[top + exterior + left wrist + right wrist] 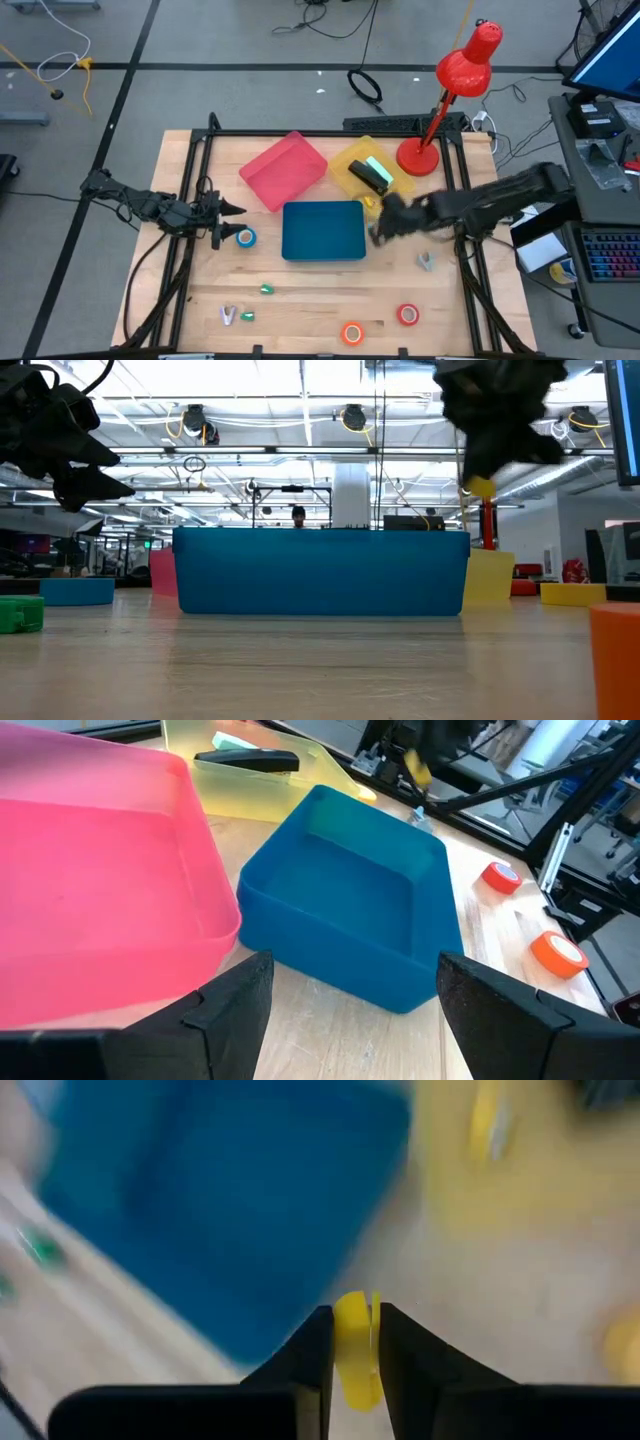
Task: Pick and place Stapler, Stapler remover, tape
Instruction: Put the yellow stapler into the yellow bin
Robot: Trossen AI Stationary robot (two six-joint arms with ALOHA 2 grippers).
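My right gripper [353, 1320] is shut on a small yellow stapler remover [352, 1345] and hangs above the table's right half, near the blue bin's right end [382, 228]. In the low view the stapler remover shows below the dark fingers, well above the table. The black stapler [372, 177] lies in the yellow tray [350, 160]. Blue [246, 237], red [408, 315] and orange [352, 333] tape rolls lie flat on the wood. A stapler remover [427, 261] lies at the right, another [229, 316] at the near left. My left gripper [235, 210] waits open at the table's left. My right gripper pinches the yellow stapler remover between its two fingers. The fingers slant down from the table's right side. The stapler remover is lifted clear, its lower part sticking out past the fingertips [481, 487].
A blue bin [323, 230] stands mid-table and a pink bin [283, 170] behind it on the left. A red desk lamp [440, 110] rises at the far right corner. Small green bits [267, 289] lie near the front.
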